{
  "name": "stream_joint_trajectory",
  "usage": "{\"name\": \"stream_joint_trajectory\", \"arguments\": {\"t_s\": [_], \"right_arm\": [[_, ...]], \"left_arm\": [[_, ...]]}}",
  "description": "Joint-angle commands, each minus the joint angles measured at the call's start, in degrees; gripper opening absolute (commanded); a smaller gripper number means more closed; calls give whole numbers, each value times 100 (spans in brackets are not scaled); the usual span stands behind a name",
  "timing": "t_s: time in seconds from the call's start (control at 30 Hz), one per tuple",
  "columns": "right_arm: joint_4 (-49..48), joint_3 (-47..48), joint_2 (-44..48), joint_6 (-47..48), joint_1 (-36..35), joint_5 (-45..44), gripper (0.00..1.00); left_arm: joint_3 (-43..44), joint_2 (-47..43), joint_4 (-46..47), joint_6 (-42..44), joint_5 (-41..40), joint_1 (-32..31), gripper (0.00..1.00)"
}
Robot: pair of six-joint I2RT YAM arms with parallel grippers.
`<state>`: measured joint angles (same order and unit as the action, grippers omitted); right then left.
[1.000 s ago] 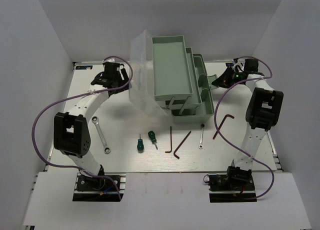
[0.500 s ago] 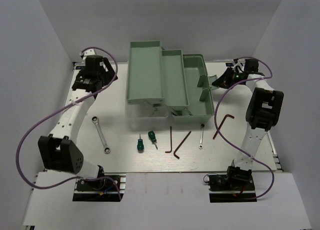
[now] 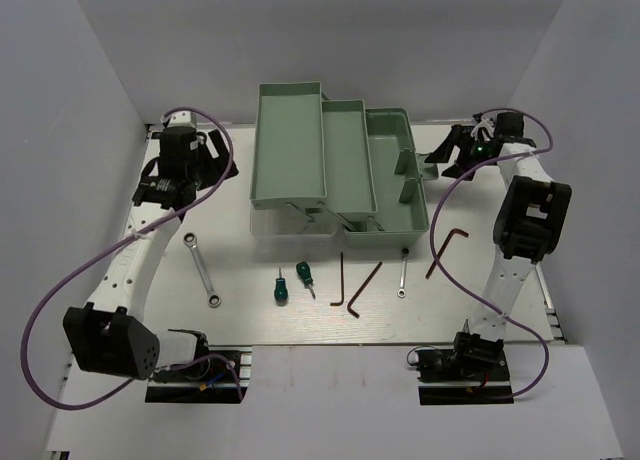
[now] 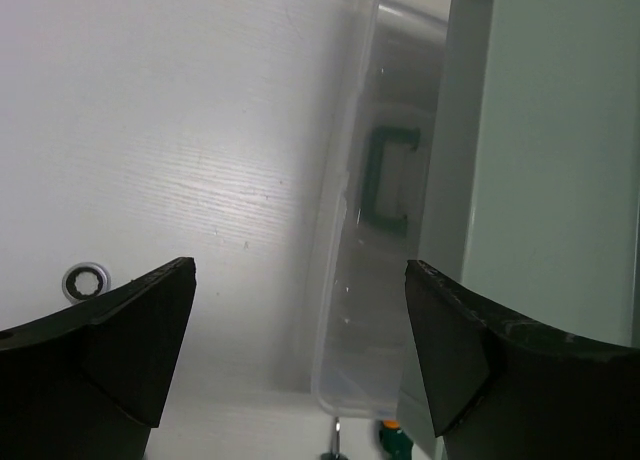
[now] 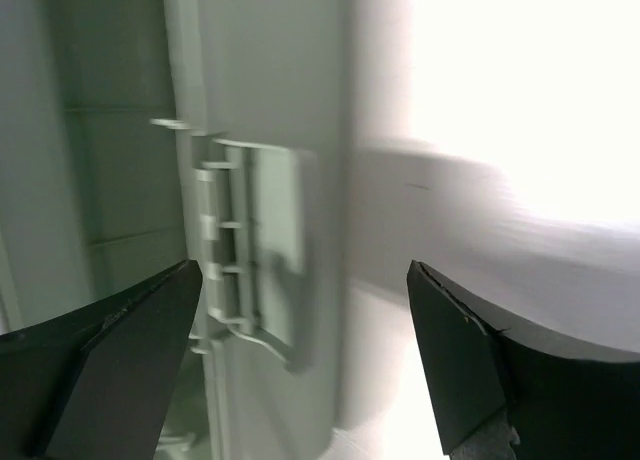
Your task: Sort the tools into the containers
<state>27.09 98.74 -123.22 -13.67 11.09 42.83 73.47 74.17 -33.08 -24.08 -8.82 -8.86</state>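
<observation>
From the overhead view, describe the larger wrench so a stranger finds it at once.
Find the mint-green toolbox, then the row of tools in front of it. The silver wrench at the row's far left, nearest the left arm, is it: longer than the other wrench and slanted.

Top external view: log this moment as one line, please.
toolbox: open, trays fanned out | tools: all on table | left gripper: open, empty | right gripper: open, empty

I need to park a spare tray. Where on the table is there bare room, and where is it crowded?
Bare: the patch between the left arm, the toolbox and the long wrench; also the near strip between the bases. Crowded: in front of the toolbox, where screwdrivers, hex keys and a small wrench lie.
</observation>
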Motion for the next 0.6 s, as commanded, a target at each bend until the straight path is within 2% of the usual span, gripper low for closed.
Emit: {"name": "stream_joint_trajectory", "arguments": {"t_s": [0.0,0.03,0.07,0.1,0.13,0.2,0.23,0.27,0.3,0.33,0.37,0.43,0.47,0.5,0.53,0.57], "right_arm": [[340,84,551,444,139,-729,90],[393,-20,788,531,174,-923,90],[559,-161,1043,863,165,-1186,90],[586,-249,1185,988,148,-1937,90],[622,-667,1621,1311,130,-2276,90],[727,-986,1923,1541,112,-2777,90],[814,-1545,2342,1717,139,-2850,64],[885,-1742,2503,1823,148,-3137,12],[1060,-1953,2626,1850,104,-3332,0],[1131,-2677,2923,1981,112,-3534,0],[1114,-2928,3222,1974,86,-3562,0],[974,-3760,3646,1895,16,-3623,0],[1008,-3896,3830,1834,-10,-3876,5],[1061,-4028,3962,1711,-54,-3844,10],[1053,-4316,3998,1632,-89,-3817,26],[1070,-4406,4077,1579,-194,-3826,33]], "left_arm": [[-226,-526,3,271,529,-37,96],[-280,-709,56,272,600,-37,96],[-342,-807,56,350,775,-37,92],[-516,-921,195,473,872,-37,84],[-588,-1113,197,474,943,-37,58],[-711,-1247,-38,535,943,-37,20],[-711,-1247,-197,535,848,-37,1],[-842,-1404,-355,457,768,-37,0],[-965,-1510,-583,239,637,-37,0],[-1132,-1641,-585,132,392,-37,0],[-1490,-1756,-638,27,311,-37,24],[-1852,-2064,-586,-141,240,-37,49],[-2228,-2143,-533,-211,240,-37,65],[-2397,-2144,-533,-281,240,24,70],[-2529,-2205,-463,-334,397,25,72],[-2757,-2205,-462,-335,494,25,73]]}}
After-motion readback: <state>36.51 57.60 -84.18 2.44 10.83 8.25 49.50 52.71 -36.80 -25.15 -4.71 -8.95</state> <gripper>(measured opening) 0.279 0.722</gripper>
